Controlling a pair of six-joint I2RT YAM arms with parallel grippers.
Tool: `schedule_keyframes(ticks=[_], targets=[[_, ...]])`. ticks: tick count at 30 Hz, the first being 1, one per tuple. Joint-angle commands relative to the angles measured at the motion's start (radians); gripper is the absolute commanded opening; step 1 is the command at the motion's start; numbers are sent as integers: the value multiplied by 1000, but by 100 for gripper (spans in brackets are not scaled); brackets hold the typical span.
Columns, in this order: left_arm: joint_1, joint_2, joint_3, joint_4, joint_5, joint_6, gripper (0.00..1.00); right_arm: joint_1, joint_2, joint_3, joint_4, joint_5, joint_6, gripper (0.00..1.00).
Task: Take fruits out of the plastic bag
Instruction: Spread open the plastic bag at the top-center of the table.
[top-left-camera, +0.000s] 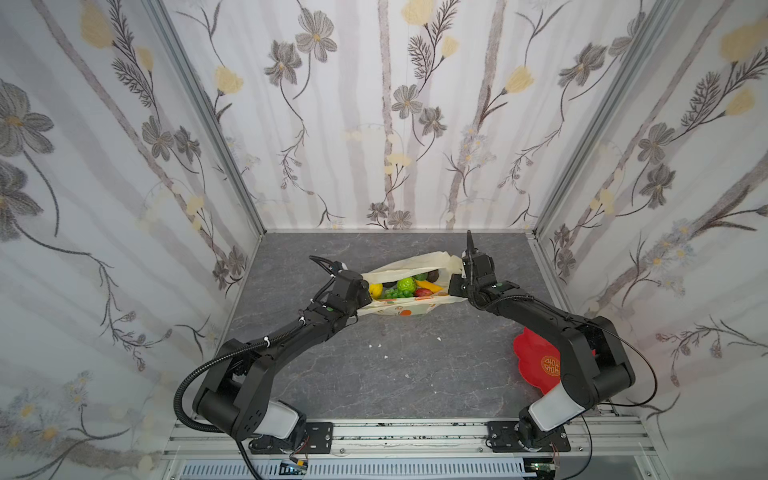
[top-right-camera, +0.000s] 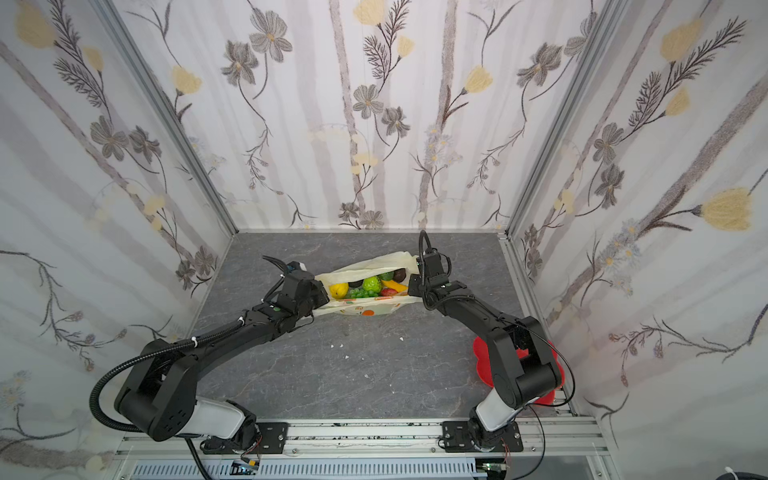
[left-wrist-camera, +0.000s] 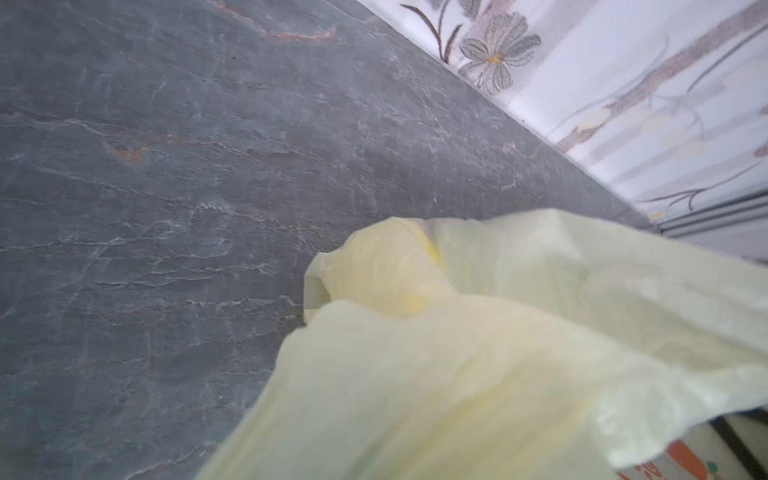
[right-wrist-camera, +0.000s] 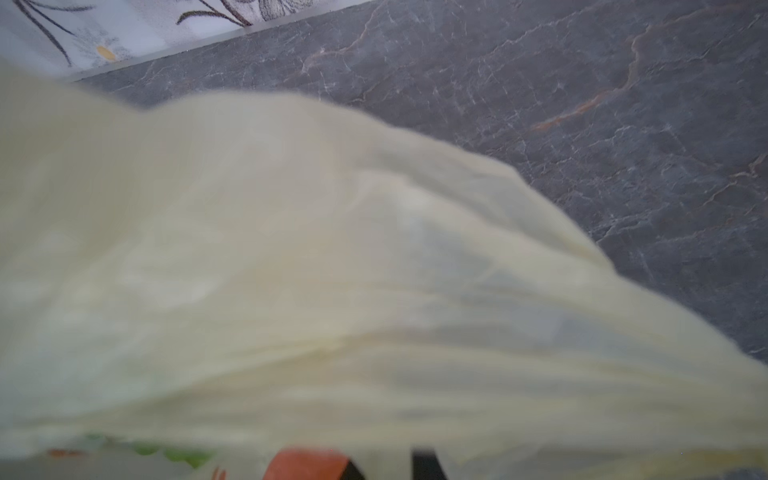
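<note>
The pale-yellow plastic bag lies on the grey table in both top views, its mouth pulled wide between my two grippers. Inside show the fruits: a yellow lumpy fruit, green grapes, a green bumpy fruit, a banana, a strawberry and avocados. My left gripper is shut on the bag's left end, and my right gripper is shut on its right end. Bag film covers the jaws in both wrist views.
A red flower-shaped dish lies at the front right, partly under my right arm. Small white crumbs dot the table in front of the bag. Flowered walls close in the left, back and right sides.
</note>
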Motion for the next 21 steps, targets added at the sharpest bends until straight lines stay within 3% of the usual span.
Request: schedule_keyframes(ticks=[1,8,10,13,16,18,21], targets=[[44,17,-8,121,123,-29,0,-37,-16,-80,217,-144,13,0],[37,82,48,127,194,1,3,-25,-44,-141,334,-228,41,0],[21,80,50,108,180,15,14,-18,-56,-142,334,-223,39,0],[-15,80,69,22,107,25,40,-1,-65,-135,321,-219,39,0],[-46,72,79,-45,37,26,57,15,-74,-136,315,-203,40,0],[-54,74,79,-63,26,15,66,27,-76,-140,312,-196,41,0],[-60,96,83,-79,32,-5,71,40,-78,-143,314,-195,51,0]])
